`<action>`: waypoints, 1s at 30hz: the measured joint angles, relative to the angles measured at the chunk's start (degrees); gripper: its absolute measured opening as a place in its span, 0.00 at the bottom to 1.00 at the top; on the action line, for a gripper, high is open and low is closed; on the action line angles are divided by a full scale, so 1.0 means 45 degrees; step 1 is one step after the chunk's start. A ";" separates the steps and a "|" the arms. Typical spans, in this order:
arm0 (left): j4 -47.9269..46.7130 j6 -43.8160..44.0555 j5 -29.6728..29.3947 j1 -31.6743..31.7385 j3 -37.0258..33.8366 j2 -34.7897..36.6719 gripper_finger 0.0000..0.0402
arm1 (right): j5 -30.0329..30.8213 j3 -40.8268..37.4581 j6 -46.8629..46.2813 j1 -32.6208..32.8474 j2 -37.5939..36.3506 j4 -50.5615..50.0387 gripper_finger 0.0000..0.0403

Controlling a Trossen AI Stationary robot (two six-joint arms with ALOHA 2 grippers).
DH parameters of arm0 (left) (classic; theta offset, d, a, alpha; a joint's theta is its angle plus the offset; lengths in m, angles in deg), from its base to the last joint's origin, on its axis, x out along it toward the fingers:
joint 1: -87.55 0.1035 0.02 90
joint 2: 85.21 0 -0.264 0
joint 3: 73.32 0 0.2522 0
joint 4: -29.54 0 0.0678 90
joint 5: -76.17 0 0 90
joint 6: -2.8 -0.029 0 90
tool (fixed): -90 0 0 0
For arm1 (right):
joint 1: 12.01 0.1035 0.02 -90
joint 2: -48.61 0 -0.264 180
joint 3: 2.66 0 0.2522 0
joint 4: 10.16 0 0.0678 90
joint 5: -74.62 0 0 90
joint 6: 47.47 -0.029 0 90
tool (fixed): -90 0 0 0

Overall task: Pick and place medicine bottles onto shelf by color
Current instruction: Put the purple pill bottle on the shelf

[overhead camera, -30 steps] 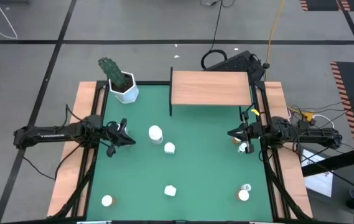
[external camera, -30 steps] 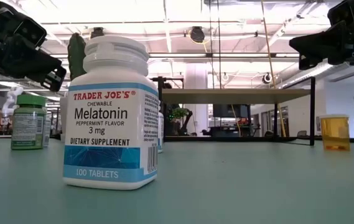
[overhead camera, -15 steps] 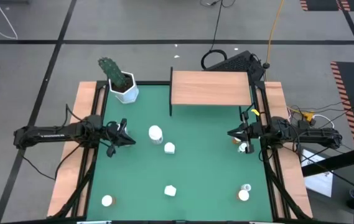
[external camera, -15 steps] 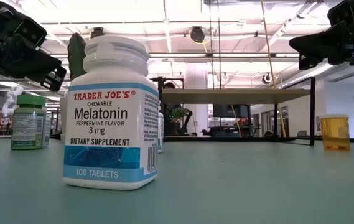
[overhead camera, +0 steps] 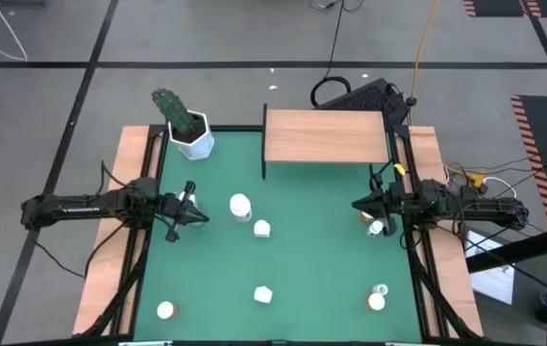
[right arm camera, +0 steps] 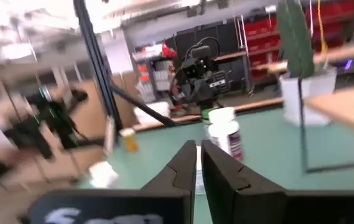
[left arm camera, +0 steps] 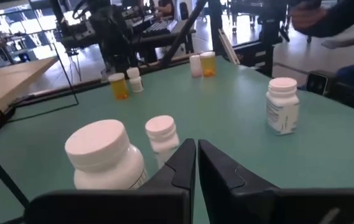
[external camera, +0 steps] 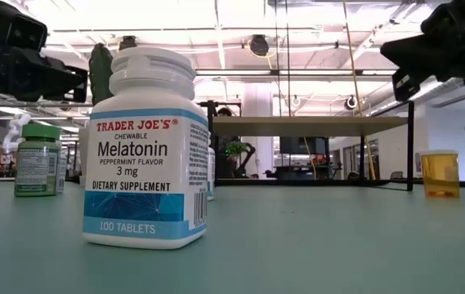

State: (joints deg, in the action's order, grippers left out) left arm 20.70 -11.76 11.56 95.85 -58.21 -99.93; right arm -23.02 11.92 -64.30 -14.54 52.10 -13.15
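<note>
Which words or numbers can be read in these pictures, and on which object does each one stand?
All readable text is on the front label of the large white bottle in the low view:
"TRADER JOE'S"
"CHEWABLE"
"Melatonin"
"PEPPERMINT FLAVOR"
"3 mg"
"DIETARY SUPPLEMENT"
"100 TABLETS"
The small print on that bottle's side panel is too small to read.
The label of the green bottle is too small to read.
The label of the white bottle in the left wrist view is blurred.

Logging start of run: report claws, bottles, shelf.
Left claw shut, empty, above mat's left side. Right claw shut, empty, at right edge. Medicine bottles all on the mat; shelf bare. Nothing blocking.
</note>
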 joint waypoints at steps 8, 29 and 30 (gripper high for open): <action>0.0630 0.0237 -0.0563 0.0000 0.0005 0.0000 0.05 | 0.2103 0.0000 -0.0571 -0.0005 0.0390 0.0328 0.04; 0.4858 0.3961 -0.2094 -0.0010 0.0005 -0.0021 0.05 | 0.3632 0.1549 0.2238 -0.0704 0.7083 0.5310 0.46; 0.4810 0.3739 -0.2366 -0.0007 0.0005 -0.0121 0.05 | 0.3514 0.1720 0.2419 -0.0704 0.7211 0.5264 0.48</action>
State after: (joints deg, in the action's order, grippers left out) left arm 42.34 5.06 0.91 95.82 -58.19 -100.48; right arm -7.21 19.66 -53.41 -17.71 84.55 10.53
